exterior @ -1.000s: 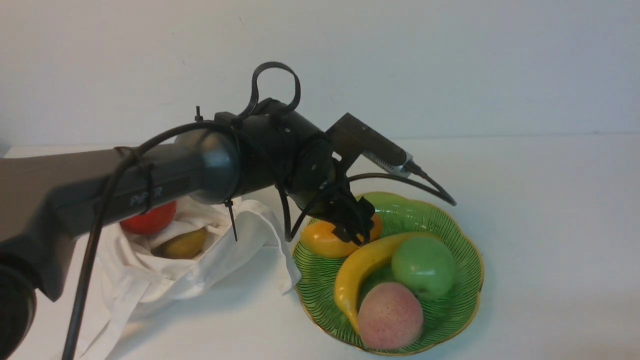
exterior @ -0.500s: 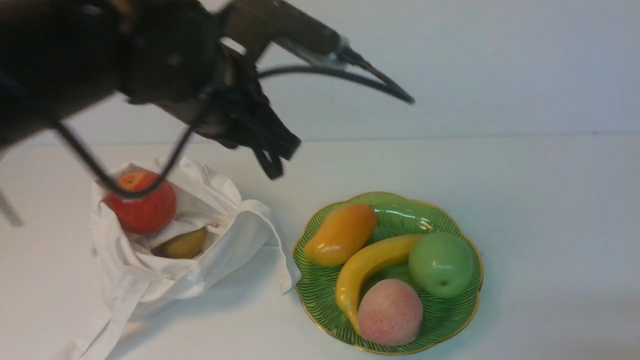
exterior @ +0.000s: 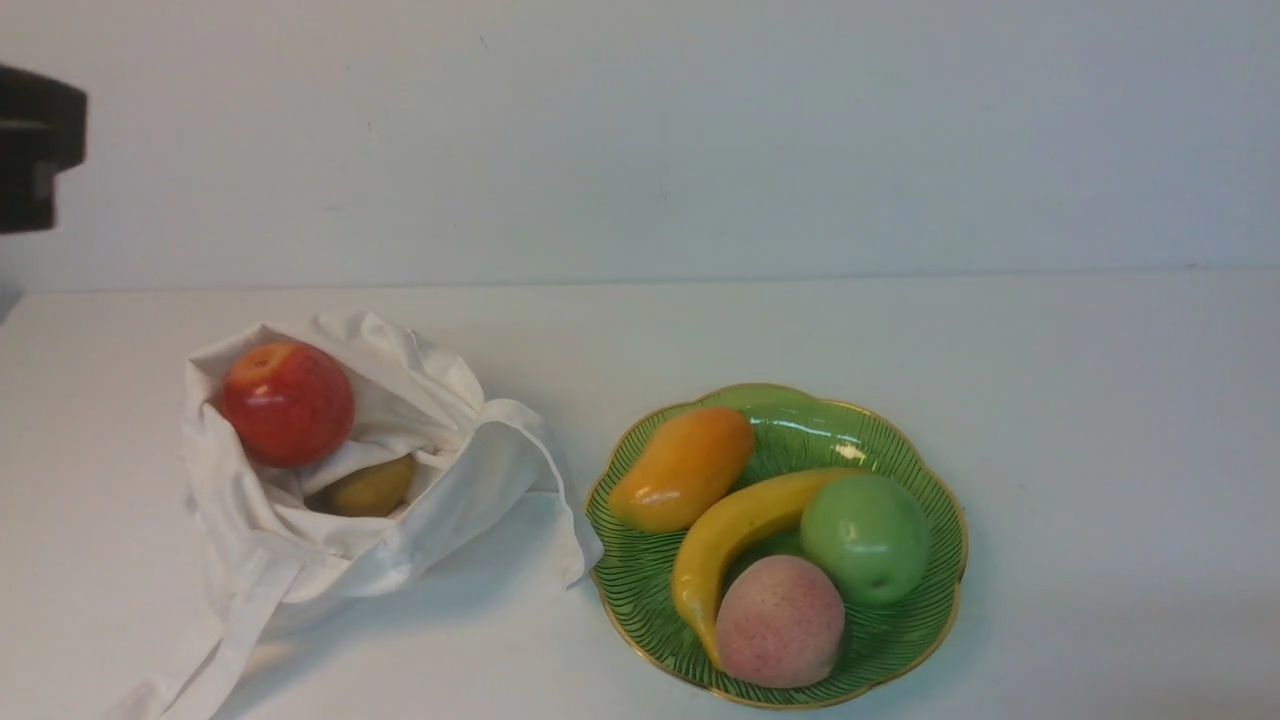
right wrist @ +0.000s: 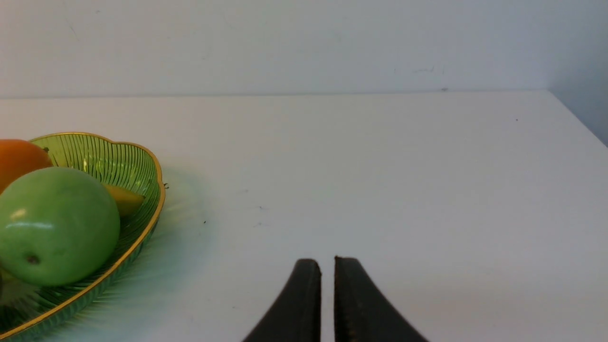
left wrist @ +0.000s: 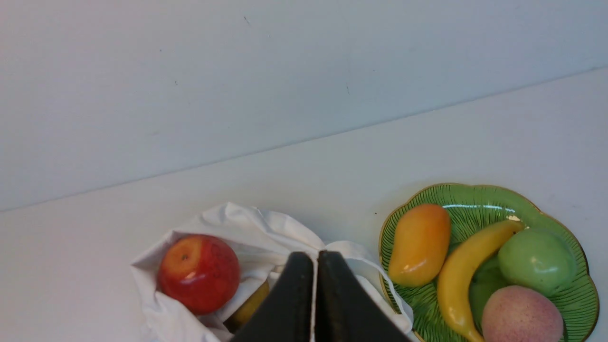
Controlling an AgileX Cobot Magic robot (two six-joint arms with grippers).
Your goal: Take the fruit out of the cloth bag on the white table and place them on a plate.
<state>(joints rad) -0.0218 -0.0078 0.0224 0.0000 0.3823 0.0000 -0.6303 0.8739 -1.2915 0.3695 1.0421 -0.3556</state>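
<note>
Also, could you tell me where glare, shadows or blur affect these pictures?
Front view: sharp, a white glint on the plate and a soft shadow on the table beside the cloth bag. Left wrist view: a bright streak on the plate, small highlights on the mango and red apple. Right wrist view: a faint green tint on the table beside the plate.

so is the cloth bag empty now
Not empty: a red apple and a smaller olive-yellow fruit sit inside the open mouth of the cloth bag.
</note>
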